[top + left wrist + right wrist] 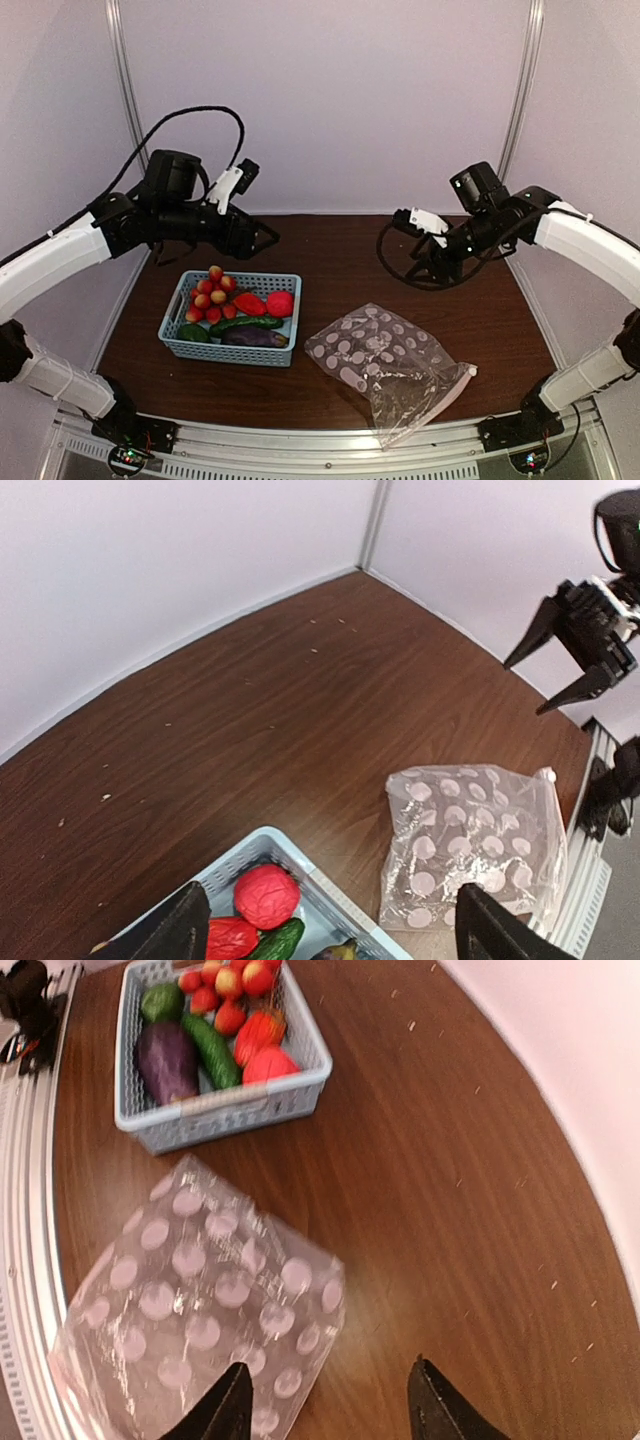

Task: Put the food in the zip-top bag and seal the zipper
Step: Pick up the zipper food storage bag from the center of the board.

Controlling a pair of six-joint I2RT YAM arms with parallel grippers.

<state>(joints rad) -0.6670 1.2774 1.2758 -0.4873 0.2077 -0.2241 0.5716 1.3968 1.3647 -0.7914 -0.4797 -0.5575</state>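
The food lies in a light-blue basket [178, 318]: cherry tomatoes [212, 290], red pepper [250, 304], a red round piece [280, 303], cucumber [245, 324], eggplant [255, 338] and a small dark green piece [194, 333]. The polka-dot zip-top bag [385, 365] lies flat to the basket's right. Its white zipper [435, 405] runs along the near right edge. My left gripper [265, 238] is open and empty, high behind the basket [310, 865]. My right gripper [425, 268] is open and empty, above the table behind the bag [200, 1300].
The metal rail [300, 450] runs along the table's near edge, close to the bag's zipper corner. White walls stand at the back and sides. A black cable loop [388, 262] hangs by the right wrist.
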